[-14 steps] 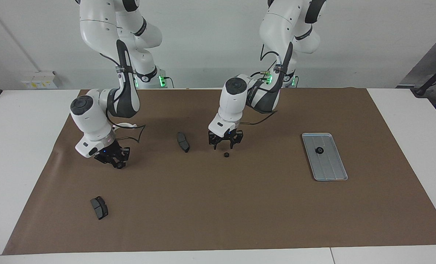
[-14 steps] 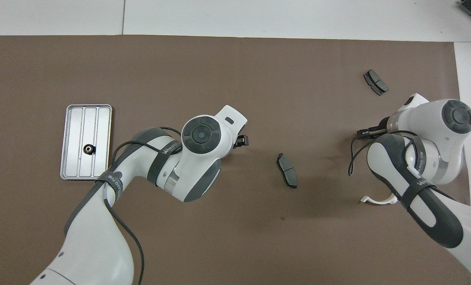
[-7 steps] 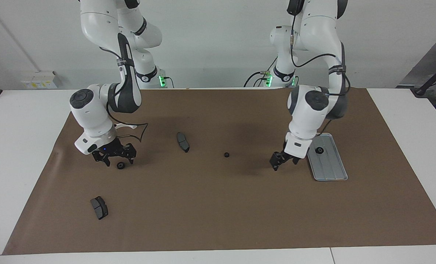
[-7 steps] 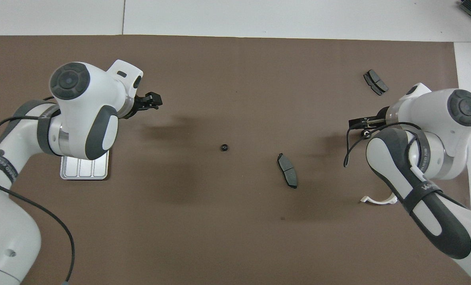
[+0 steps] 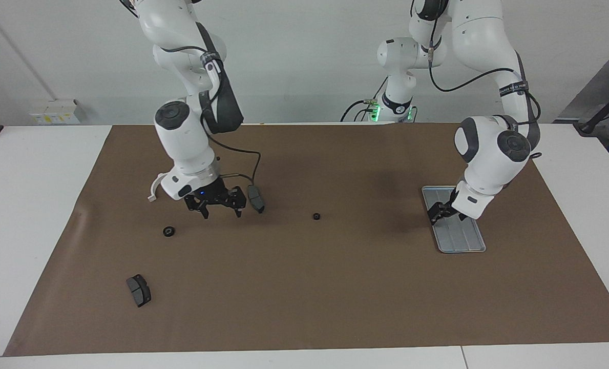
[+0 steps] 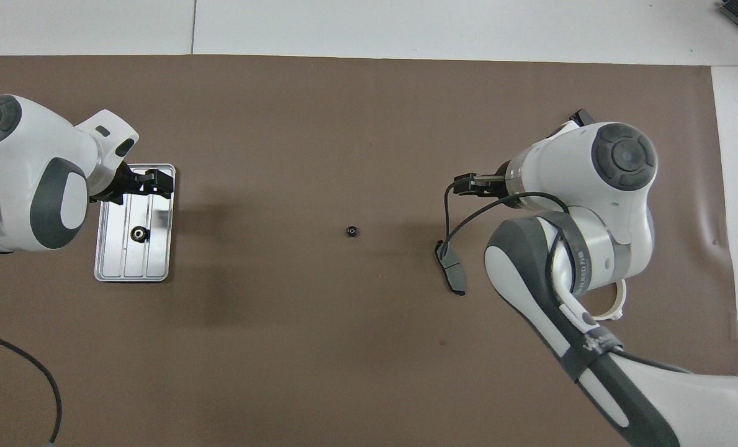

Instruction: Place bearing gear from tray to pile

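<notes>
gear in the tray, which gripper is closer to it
Left. The left gripper hangs over the tray just past the gear; the right gripper is over the mat beside a brake pad.

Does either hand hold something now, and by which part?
Nothing is held. The left hand hangs open over the tray; the right hand hangs open over the mat.

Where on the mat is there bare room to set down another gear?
Bare mat between the small gear and the tray. Crowded by the right gripper: brake pad, bracket, second gear.
</notes>
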